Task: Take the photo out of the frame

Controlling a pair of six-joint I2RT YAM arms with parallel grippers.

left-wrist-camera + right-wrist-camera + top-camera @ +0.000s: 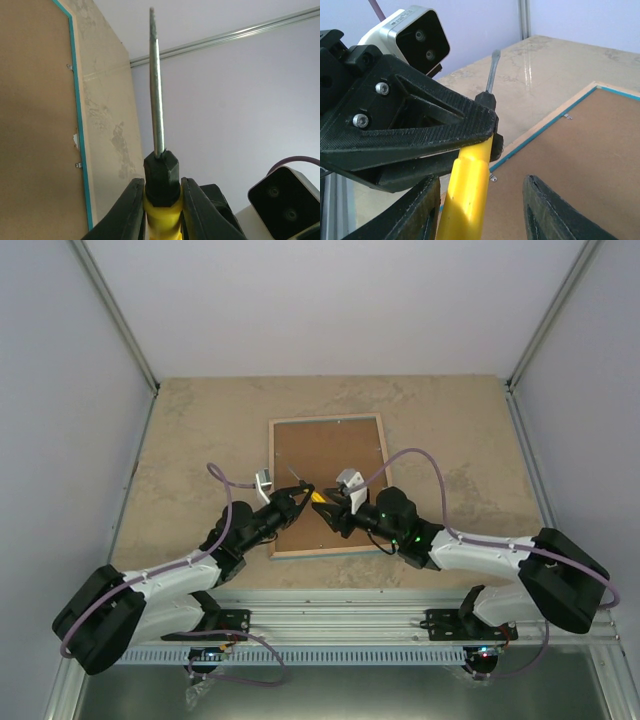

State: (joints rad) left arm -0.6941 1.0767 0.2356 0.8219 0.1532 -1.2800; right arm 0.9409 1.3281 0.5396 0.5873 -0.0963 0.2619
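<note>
Frame [384, 480] lies back up. Its front face is against the table [200, 440], unseen under the brown backing [330, 450].

Top view: screwdriver [160, 172] partly hidden between left gripper [162, 192] and right gripper [480, 200], with a bit of yellow handle and the thin metal shaft showing. Clips [78, 165] too small to make out here.

Left wrist view: yellow handle cut off at bottom edge; frame runs off left.

Right wrist view: handle's end cut off below; frame runs off right.

I'm getting top cam looking down from above/behind both bases [222, 620], far out. L wrist cam's staring close along the screwdriver [158, 100] ahead of L gripper [161, 202]; R wrist cam's sharing that tool plus frame [545, 127] edge, close-up.
</note>
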